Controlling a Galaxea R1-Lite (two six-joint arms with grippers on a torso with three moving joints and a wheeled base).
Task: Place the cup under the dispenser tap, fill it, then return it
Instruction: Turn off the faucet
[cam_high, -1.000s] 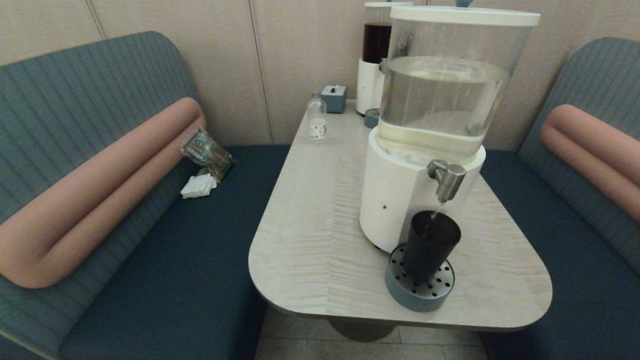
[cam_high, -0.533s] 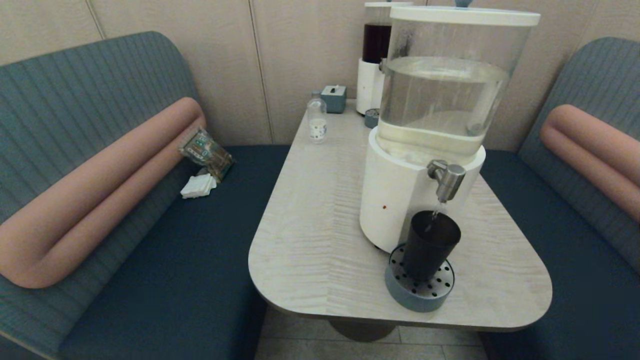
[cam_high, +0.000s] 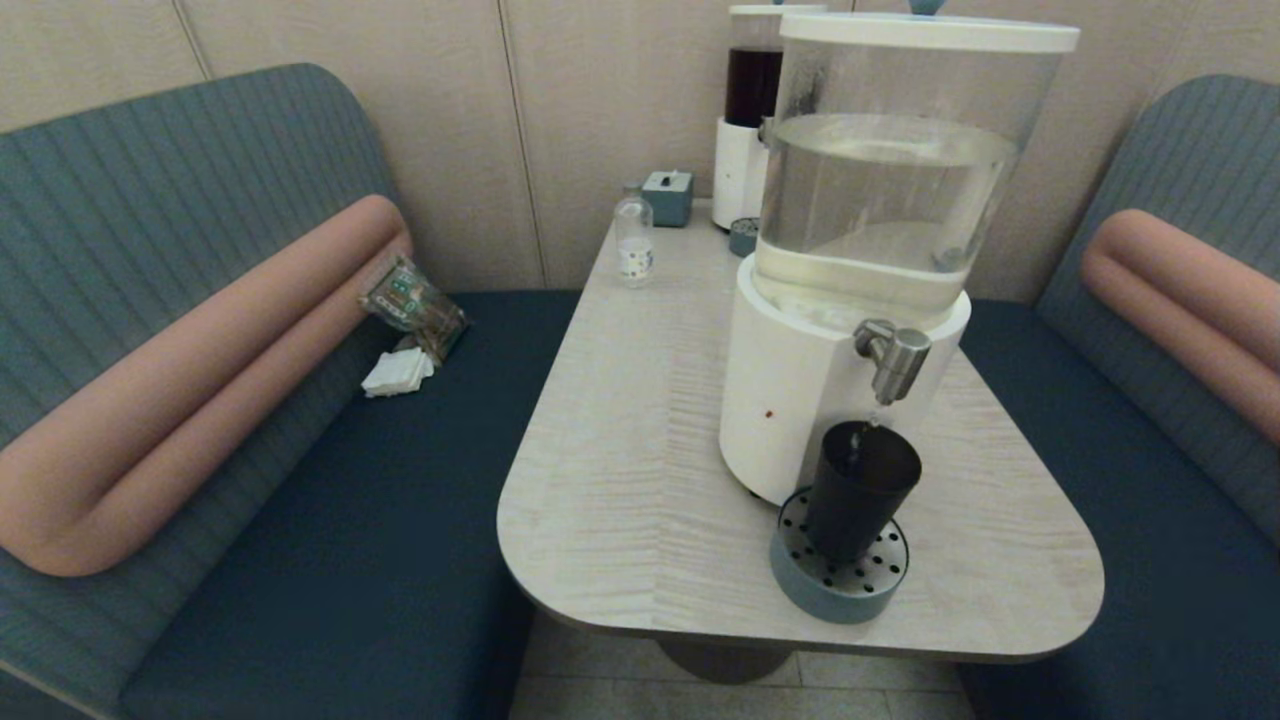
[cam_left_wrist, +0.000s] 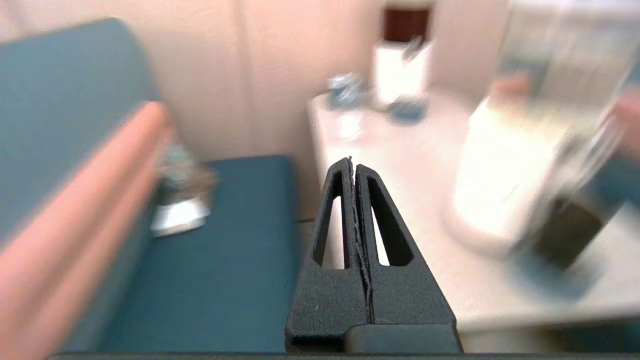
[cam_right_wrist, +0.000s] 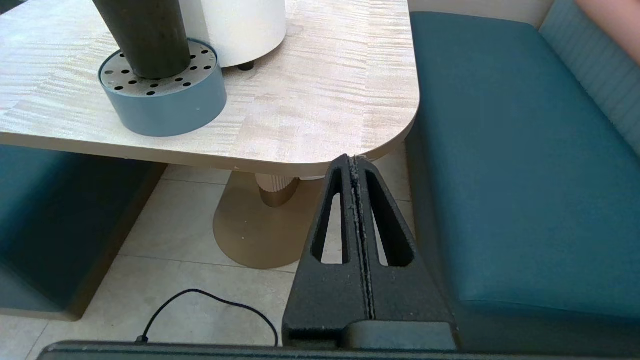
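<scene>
The dark tapered cup (cam_high: 858, 490) stands upright on a round blue-grey drip tray (cam_high: 800, 590), directly under the steel dispenser tap (cam_high: 895, 360) of the large clear-tank dispenser (cam_high: 790, 400). Only a thin trickle falls from the tap into the cup. Neither gripper shows in the head view. My left gripper (cam_left_wrist: 353, 162) is shut and empty, held off the table's near-left side, with the cup (cam_left_wrist: 567, 237) blurred to its right. My right gripper (cam_right_wrist: 354, 160) is shut and empty, low by the table's near-right corner, apart from the cup (cam_right_wrist: 145, 35) and tray (cam_right_wrist: 165, 105).
A small clear bottle (cam_high: 633, 240), a grey-blue box (cam_high: 668, 197) and a smaller dispenser with dark red liquid (cam_high: 748, 120) stand at the far end of the table (cam_high: 630, 450). Blue benches flank it; a packet and napkins (cam_high: 410, 330) lie on the left bench. A cable (cam_right_wrist: 210, 300) lies on the floor.
The water stream from the tap into the cup has thinned to a faint trickle. The cup and tray have not moved.
</scene>
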